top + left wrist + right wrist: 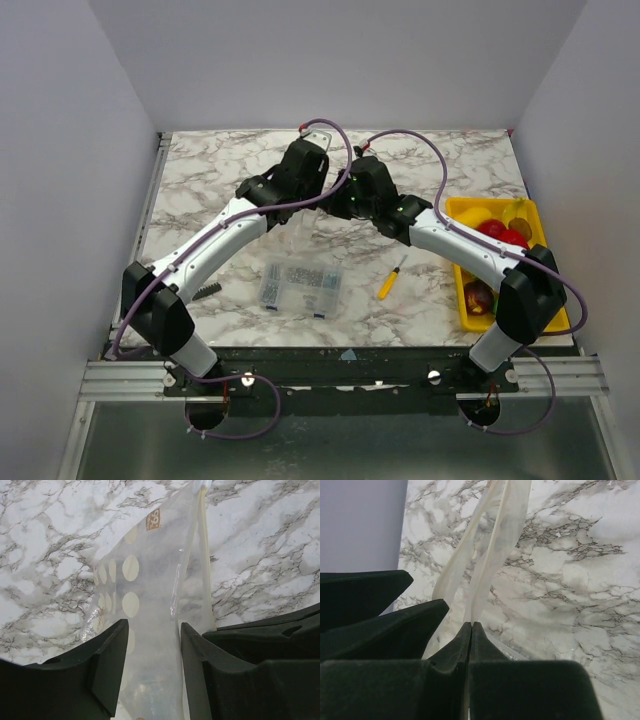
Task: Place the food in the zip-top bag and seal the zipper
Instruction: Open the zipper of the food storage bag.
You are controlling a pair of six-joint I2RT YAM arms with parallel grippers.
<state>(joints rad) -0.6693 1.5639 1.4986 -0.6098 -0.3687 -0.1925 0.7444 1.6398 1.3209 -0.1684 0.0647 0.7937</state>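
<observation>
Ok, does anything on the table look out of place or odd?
Nothing looks spilled or damaged. A yellow-handled screwdriver and a clear box of metal parts lie mid-table, odd for a food-bagging job. The food sits in the yellow tray at the right.

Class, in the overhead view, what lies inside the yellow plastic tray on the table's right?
Two red toy foods, a yellow-green piece and a dark red one show in the yellow plastic tray. The right arm crosses its middle, hiding whatever lies beneath.

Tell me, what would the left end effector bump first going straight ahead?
The zip-top bag: it sits between the fingers of the left end effector. Behind it, probably the marble table.
</observation>
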